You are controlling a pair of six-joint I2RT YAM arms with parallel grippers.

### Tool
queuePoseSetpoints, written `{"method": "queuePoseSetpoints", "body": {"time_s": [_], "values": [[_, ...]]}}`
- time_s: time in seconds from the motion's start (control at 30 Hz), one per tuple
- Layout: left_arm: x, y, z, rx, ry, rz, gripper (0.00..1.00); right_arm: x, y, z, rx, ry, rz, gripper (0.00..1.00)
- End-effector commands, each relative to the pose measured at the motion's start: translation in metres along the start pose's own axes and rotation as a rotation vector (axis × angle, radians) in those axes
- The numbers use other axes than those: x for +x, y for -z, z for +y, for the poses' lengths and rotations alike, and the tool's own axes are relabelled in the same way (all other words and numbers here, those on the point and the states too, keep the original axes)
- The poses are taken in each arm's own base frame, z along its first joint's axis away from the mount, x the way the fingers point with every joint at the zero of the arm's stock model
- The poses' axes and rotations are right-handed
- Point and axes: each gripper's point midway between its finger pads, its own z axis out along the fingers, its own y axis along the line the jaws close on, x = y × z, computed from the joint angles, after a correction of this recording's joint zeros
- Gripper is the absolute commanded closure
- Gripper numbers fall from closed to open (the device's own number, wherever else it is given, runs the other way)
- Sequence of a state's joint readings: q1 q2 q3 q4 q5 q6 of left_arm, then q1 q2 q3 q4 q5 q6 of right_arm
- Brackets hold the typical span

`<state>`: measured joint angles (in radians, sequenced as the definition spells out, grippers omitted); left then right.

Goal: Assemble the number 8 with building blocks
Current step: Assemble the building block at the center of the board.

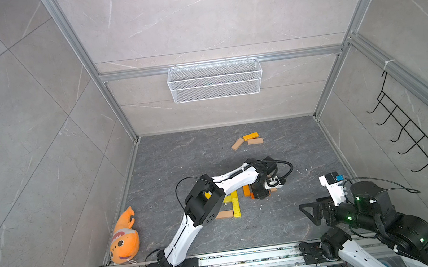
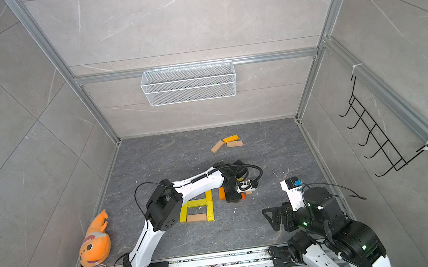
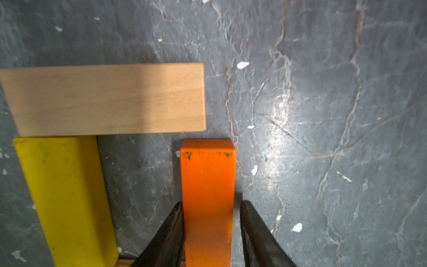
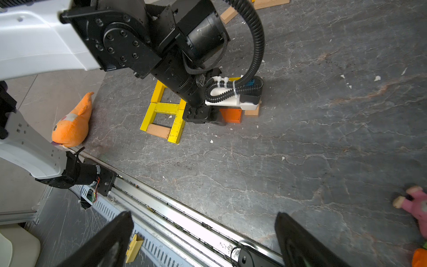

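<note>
Building blocks lie on the dark worktop in two groups. In the lower centre of both top views is the started figure: yellow bars boxing a small rectangle, closed on its lower side by a tan bar. More yellow runs up from it, partly under my left arm.

My left claw is down just right of that figure in the top views, pointing at the worktop, astride an orange block that looks set on its edge. The jaws are narrow. One jaw is against the block's side and the other shows a thin dark sliver beside it, so I cannot tell if I'm really pinching it. In the left wrist view the block's end stops just short of a tan block lying crosswise. That tan block butts the end of a yellow block, which runs alongside the orange one but apart from it. A second orange block sits between the figure and my left claw.

Three spare blocks, two tan and one orange-yellow, are clustered at the upper centre of the worktop, well apart from the figure.

My right claw hangs at the lower right in the top views, far from every block, jaws spread wide with nothing in them.

An orange plush fish lies at the lower left edge of the worktop. A wire basket hangs on the back wall and a black hook rack on the right wall.
</note>
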<state>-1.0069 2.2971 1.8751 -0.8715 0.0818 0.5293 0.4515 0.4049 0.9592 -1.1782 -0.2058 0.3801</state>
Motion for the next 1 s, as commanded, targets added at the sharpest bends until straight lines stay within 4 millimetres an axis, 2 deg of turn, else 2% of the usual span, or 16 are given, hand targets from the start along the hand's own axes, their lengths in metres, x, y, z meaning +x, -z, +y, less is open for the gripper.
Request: {"method": "queuePoseSetpoints", "body": {"time_s": [0.0, 0.27, 0.37, 0.57, 0.77, 0.97], "values": [[-0.003, 0.007, -0.003, 0.022, -0.019, -0.009, 0.59, 0.002, -0.004, -0.003, 0.013, 0.007, 0.02, 0.01], [-0.004, 0.008, 0.001, 0.005, -0.013, -0.008, 0.57, 0.002, -0.005, -0.003, 0.014, 0.003, 0.023, 0.01], [-0.012, 0.018, 0.005, -0.017, 0.0, -0.041, 0.55, -0.001, -0.005, -0.003, 0.021, -0.017, 0.015, 0.02], [-0.03, 0.052, 0.013, -0.071, 0.072, -0.144, 0.55, -0.019, -0.016, -0.003, 0.012, -0.103, -0.062, 0.07], [-0.03, 0.082, 0.024, -0.084, 0.262, -0.251, 0.55, -0.033, -0.032, -0.008, 0.034, -0.165, -0.098, 0.11], [-0.009, 0.098, 0.04, -0.103, 0.528, -0.305, 0.55, -0.041, -0.063, -0.011, 0.045, -0.197, -0.075, 0.13]]}}
